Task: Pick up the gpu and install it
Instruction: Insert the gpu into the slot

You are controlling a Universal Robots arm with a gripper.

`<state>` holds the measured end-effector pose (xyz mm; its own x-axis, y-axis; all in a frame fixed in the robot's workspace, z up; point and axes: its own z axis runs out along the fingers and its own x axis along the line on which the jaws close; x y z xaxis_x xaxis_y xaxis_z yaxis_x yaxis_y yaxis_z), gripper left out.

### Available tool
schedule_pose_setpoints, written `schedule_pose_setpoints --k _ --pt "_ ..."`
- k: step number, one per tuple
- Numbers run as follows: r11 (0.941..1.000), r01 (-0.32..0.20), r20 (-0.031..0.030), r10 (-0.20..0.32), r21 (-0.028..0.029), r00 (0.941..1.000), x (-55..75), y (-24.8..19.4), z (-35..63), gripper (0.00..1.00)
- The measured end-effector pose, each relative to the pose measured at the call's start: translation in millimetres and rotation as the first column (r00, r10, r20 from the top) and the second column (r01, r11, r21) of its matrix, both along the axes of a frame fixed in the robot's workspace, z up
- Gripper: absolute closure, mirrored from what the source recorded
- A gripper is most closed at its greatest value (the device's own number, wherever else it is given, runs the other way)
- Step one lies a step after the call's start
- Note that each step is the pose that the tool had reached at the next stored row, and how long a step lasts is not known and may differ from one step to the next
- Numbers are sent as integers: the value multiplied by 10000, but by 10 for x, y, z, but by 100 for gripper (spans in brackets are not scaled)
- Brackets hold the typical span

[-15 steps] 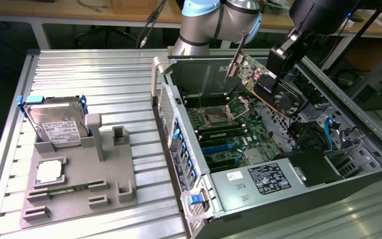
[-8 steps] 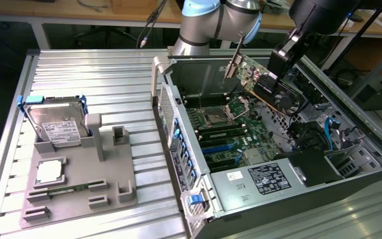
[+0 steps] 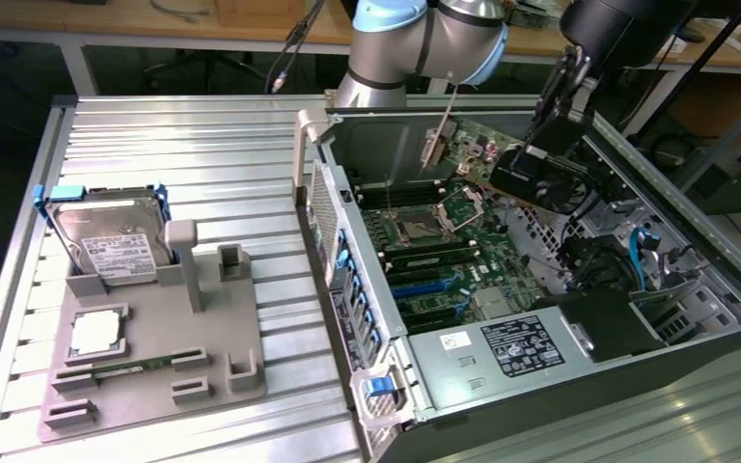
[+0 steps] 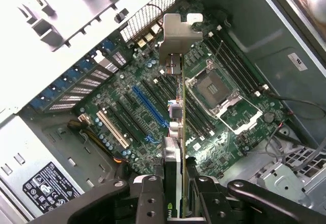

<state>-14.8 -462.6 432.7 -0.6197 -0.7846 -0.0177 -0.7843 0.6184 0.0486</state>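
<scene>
– Steel ribs run along the table (image 3: 178, 154). Exterior view first: what sits on it?
– An open computer case (image 3: 577, 386) lies on its side toward the exterior view's right. A grey holder (image 3: 151, 376) sits toward the left, with a hard drive (image 3: 111, 241) standing in it.
– Where is the graphics card?
– The graphics card (image 3: 471, 154) hangs tilted inside the case, above the green main board (image 3: 448, 260). Its silver bracket (image 3: 436, 145) points toward the vented wall of the case. I see it seated in no slot.
– And the gripper?
– The gripper (image 3: 525, 166) is clamped on the card at the end away from the bracket.
– Now the wrist view.
– The card is seen edge-on, running out from between the two black fingers (image 4: 150, 193) to the bracket at its far end. The fingers press on it from both sides.
– What lies beneath it?
– The main board. The blue slot (image 4: 150, 107) lies bare on one side of the card's line and the processor socket (image 4: 216, 89) on the other. The card is apart from both.
</scene>
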Motion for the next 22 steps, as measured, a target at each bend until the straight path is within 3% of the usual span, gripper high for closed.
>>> schedule_pose_setpoints --k 1,12,22 --pt "9993 -368 1 368 0 9993 0 0 0 73" --pt "9977 -671 0 671 0 9977 -1 0 0 73" --pt "9892 -1464 0 1464 0 9892 -1 0 0 73"
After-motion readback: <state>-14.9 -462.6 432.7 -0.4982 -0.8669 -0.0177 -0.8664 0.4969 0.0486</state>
